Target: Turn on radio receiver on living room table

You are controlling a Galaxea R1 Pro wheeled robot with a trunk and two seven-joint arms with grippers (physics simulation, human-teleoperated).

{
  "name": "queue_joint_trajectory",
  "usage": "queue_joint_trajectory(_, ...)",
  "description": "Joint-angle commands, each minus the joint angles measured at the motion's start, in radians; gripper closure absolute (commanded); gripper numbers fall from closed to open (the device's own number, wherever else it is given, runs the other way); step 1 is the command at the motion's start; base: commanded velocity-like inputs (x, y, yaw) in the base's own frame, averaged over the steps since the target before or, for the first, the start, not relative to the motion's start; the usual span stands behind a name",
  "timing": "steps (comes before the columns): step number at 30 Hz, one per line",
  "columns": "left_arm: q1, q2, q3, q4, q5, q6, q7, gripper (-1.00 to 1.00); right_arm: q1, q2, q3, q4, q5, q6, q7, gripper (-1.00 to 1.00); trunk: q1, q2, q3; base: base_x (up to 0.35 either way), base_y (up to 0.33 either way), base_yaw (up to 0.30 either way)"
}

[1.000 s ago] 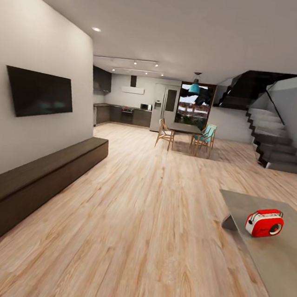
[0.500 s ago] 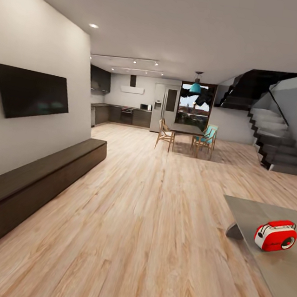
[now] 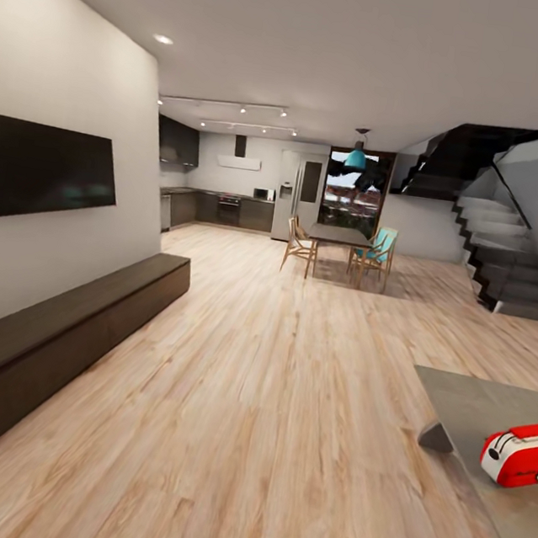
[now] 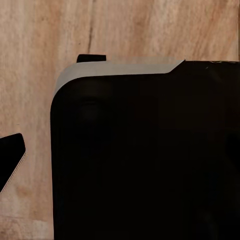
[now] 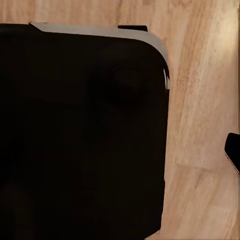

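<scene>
Head view: radio receiver [image 3: 520,455] sits on the table [image 3: 481,403] at 4 o'clock, cut by the frame edge, long axis roughly crosswise, so right arm is likely nearer. Wrist views: dark robot body [image 4: 145,155] over plank floor [image 5: 200,115]; finger state cannot be told.

The red radio receiver [image 3: 519,455] sits upright on the grey table [image 3: 476,402].

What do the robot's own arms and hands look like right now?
Little can be made out. The left wrist view shows a matt black block with a rounded corner and a pale grey strip along one edge, plus a small black wedge with a pale rim. The right wrist view shows a matching block and second wedge. No cables or markings are visible. Which parts belong to a hand is unclear.
</scene>
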Motion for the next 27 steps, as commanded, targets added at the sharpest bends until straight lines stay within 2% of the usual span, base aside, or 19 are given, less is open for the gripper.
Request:
queue_joint_trajectory(1,0.000,0.000,0.000,0.000,0.000,0.000,0.000,-1.00,0.000,0.000,0.000,0.000,0.000,0.000,0.000,-1.00,0.000,0.000,0.000,0.323,0.000,0.000)
queue_joint_trajectory(27,0.000,0.000,0.002,0.000,0.001,-0.001,0.000,-1.00,0.000,0.000,0.002,0.000,0.000,-0.004,0.000,-1.00,0.000,0.000,0.000,0.323,0.000,0.000)
